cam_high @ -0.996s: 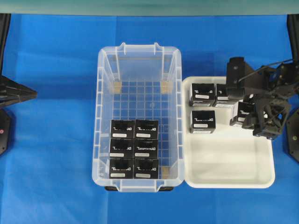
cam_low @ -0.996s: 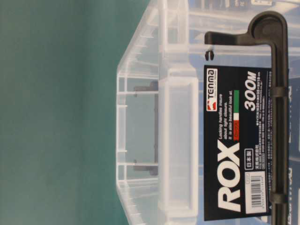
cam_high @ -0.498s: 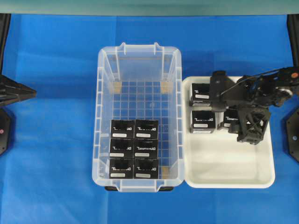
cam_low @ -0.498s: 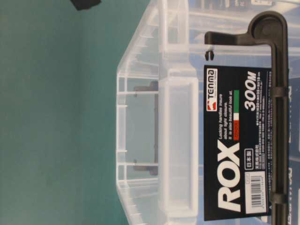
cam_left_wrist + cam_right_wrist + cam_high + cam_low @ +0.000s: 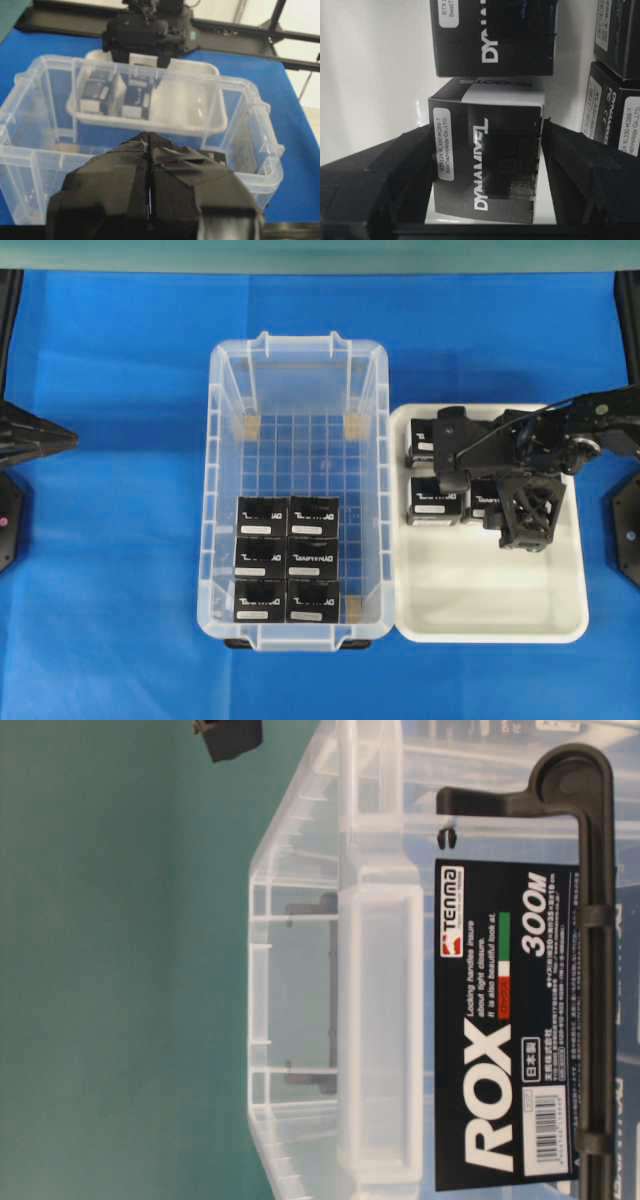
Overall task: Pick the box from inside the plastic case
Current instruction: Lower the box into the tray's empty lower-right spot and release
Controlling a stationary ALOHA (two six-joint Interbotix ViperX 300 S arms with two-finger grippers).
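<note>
Six boxes (image 5: 287, 559) are being kept in the plastic case (image 5: 222, 490) at its near end. One box (image 5: 485, 170) is being gripped by the right claw (image 5: 485, 200) in the white tray (image 5: 490, 600), its fingers closed on it. The left claw (image 5: 149, 200) is being held closed.

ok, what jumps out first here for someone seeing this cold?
The big clear plastic case mid-table on blue cloth, with six black boxes packed two-wide at its near end. Right beside it, the white tray holds more such boxes, with the right pincer low over it; the wrist view shows a box between its fingers. The left pincer looks shut, parked back at the left.
</note>
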